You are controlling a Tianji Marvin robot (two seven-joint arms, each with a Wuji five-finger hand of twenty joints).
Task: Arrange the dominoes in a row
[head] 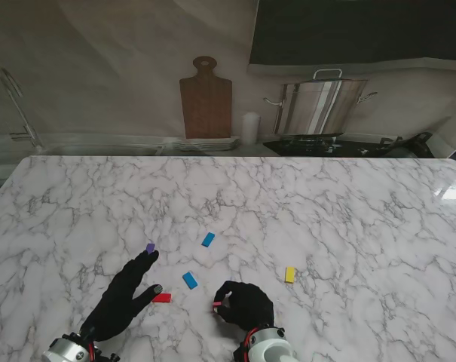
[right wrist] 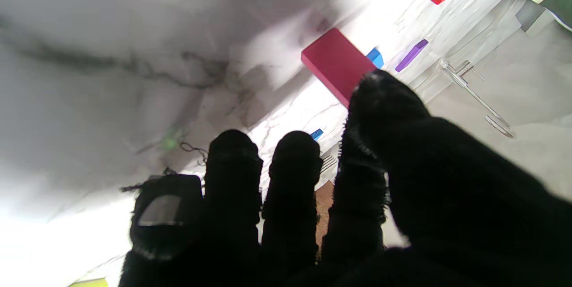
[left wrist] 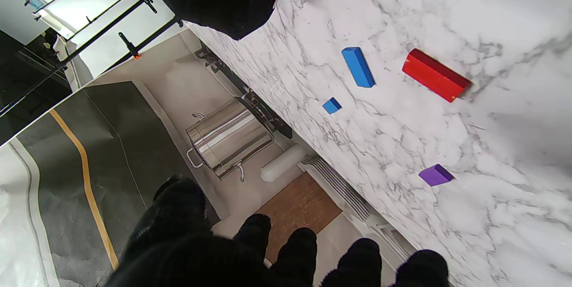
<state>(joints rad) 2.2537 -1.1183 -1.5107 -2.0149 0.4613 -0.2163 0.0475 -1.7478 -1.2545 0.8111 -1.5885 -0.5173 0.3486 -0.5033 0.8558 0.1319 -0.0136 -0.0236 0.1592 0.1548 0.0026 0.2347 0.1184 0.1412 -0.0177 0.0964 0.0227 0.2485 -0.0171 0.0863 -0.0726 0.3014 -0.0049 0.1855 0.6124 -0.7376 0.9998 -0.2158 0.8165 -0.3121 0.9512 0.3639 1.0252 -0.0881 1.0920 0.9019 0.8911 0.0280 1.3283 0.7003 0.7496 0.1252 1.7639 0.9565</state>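
The place looked like a kitchen, though a staged one. A wide marble countertop (head: pixel 303 204) filled the foreground. Behind it, against the wall, stood a wooden cutting board (head: pixel 206 99), a white candle-like cylinder (head: pixel 249 127) and 1 large steel stockpot (head: pixel 320 105) on a black stove (head: pixel 325 145). The left wrist view showed a studio light panel (left wrist: pixel 85 5) on clamped rods, suggesting a lab mock-up.

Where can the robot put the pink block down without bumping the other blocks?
Bare marble lies right of the yellow domino and beyond the far blue domino. It's crowded between the robot hands, around the red domino and near blue domino.
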